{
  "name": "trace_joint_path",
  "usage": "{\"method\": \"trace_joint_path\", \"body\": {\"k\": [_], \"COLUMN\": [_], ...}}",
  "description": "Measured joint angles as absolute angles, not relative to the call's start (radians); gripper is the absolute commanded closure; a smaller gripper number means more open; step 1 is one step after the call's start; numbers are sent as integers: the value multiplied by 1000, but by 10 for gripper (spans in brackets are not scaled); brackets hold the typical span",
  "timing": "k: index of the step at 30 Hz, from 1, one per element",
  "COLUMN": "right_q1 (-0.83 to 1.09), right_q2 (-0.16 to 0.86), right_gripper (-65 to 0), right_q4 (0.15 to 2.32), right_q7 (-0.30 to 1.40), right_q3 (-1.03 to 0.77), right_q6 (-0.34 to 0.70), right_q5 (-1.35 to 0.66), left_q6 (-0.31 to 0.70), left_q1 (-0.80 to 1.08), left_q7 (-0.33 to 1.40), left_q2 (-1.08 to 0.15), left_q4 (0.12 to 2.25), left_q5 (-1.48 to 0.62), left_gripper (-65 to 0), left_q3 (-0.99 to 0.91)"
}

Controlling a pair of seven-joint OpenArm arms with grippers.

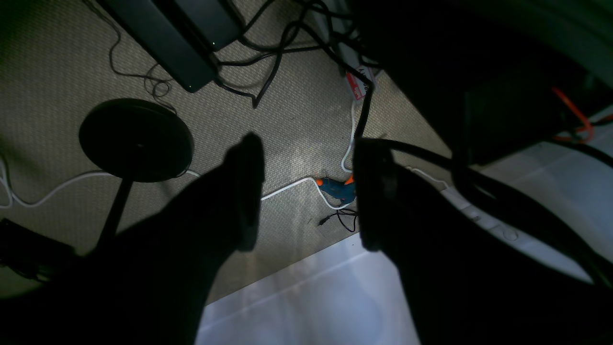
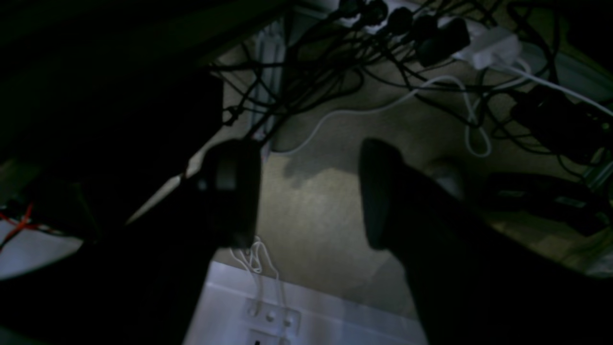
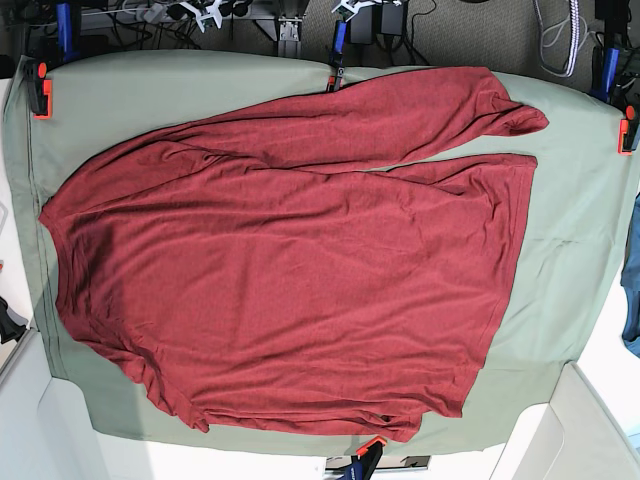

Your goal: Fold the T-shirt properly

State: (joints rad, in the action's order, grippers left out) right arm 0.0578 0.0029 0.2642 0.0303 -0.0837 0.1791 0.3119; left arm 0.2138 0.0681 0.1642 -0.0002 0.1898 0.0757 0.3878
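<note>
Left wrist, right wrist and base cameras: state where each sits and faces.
Left wrist: on the left arm, facing the floor and its cables; its own open jaws show, nothing between them.
Right wrist: on the right arm, facing floor and cables too; its own open jaws show.
Base: above the table, looking down on the maroon T-shirt.
Shared: both wrist views show floor, cables and dark jaws.

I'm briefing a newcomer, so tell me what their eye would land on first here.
First, the big dark red T-shirt, spread rumpled over the sage-green cloth in the base view, a long strip of it slanting along the top. Next, the teal-and-orange tool on the floor, seen between the left gripper's open fingers.
</note>
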Motion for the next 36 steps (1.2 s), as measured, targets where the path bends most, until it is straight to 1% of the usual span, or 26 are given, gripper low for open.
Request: {"method": "trace_joint_path", "body": {"k": [4,5,6,8,9,10,11,16,17,20,21,29,30,33,36], "right_q1": [58,58,58,58,57,58,58,58,58,58,59,89,102,157,229], "right_q2": [3,3,3,3,3,3,3,3,3,3,5,49,51,69,94], "right_gripper": [-324,-301,-258,-152,-119,-104,-102,-102,-102,-102,-102,-102,-102,-102,-102], "right_q4": [264,264,264,265,265,265,265,265,265,265,265,287,302,370,465], "right_q7": [16,1,0,0,0,0,-4,-45,-49,-52,-52,-58,-57,-59,-86], "right_q3": [-84,-84,-84,-84,-84,-84,-84,-84,-84,-84,-84,-84,-84,-84,-83], "right_q6": [179,179,179,179,180,190,203,217,217,217,217,248,261,296,376], "right_q5": [312,312,312,330,355,366,376,390,390,390,390,390,390,390,357], "left_q6": [214,214,214,215,217,218,218,218,237,346,353,353,361,445,499], "left_q1": [68,68,68,67,66,66,67,67,66,67,69,99,112,165,234], "left_q7": [149,139,134,136,156,165,168,177,204,247,247,215,194,151,131], "left_q2": [0,0,0,0,0,0,0,0,0,-3,-3,-14,-20,-56,-107], "left_q4": [190,190,190,190,191,191,191,191,191,192,192,209,223,289,387], "left_q5": [76,75,76,89,107,122,136,176,175,155,155,121,119,107,49], "left_gripper": [-329,-327,-304,-190,-136,-103,-94,-95,-95,-95,-95,-95,-95,-95,-95], "left_q3": [388,388,388,388,388,388,388,388,388,388,388,388,388,388,386]}}
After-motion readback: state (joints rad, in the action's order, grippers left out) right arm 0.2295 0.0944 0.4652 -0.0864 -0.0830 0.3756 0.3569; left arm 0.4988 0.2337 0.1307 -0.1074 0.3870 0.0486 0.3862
